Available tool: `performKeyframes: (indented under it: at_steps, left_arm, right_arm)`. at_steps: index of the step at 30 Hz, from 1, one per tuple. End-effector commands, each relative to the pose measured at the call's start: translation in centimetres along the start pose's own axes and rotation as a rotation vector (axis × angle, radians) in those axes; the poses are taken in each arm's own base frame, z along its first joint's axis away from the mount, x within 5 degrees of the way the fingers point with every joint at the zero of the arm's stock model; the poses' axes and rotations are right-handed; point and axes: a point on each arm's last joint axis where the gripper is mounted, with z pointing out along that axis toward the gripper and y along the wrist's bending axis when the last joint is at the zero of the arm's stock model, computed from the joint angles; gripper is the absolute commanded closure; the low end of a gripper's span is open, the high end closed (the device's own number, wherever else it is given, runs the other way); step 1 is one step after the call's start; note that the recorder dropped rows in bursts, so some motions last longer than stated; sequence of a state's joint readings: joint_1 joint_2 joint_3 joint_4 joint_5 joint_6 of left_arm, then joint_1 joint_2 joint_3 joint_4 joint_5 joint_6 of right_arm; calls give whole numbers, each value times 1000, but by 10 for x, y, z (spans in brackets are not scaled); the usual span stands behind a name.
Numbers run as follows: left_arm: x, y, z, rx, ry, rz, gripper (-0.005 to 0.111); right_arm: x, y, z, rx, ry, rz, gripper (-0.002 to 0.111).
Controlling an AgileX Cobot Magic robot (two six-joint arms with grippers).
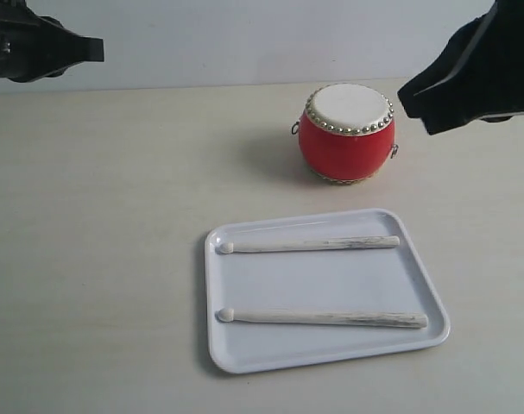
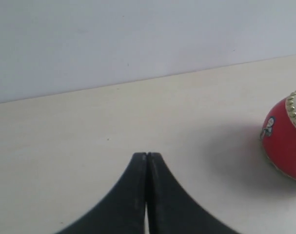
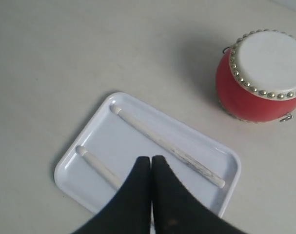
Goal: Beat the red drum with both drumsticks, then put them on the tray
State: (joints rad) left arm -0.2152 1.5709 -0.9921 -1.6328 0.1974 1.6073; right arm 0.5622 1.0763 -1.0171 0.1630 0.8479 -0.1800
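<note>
White tray point(image 1: 331, 280) w/ both drumsticks point(image 1: 309, 245); red drum point(image 1: 344, 151) nearby.

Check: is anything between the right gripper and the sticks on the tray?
Nothing visible. Both sticks lie bare in the tray, apart from each other. The drum stands behind the tray, off it. The right gripper is shut, so it would need to open first.

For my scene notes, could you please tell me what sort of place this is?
Probably a robot lab or test bench: a plain pale table against a blank wall, holding a small red drum and a white tray with two drumsticks.
</note>
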Motion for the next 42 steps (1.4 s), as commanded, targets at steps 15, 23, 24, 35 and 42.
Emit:
performKeyframes:
  at_steps: [15, 23, 24, 35, 42]
  left_arm:
    - [7, -21, -30, 152, -56, 90, 107]
    - [14, -17, -91, -20, -124, 91, 107]
    - [15, -19, -99, -22, -138, 83, 107]
    - [19, -28, -143, -5, -246, 24, 107]
    - [18, -28, -143, -3, -249, 24, 107]
  right_arm:
    - [55, 9, -160, 242, -574, 149, 108]
    - [62, 16, -169, 248, -615, 136, 108]
    - [63, 16, -170, 248, -617, 135, 108]
    - [63, 16, -170, 248, -617, 135, 108]
    - [63, 16, -170, 248, -617, 135, 108]
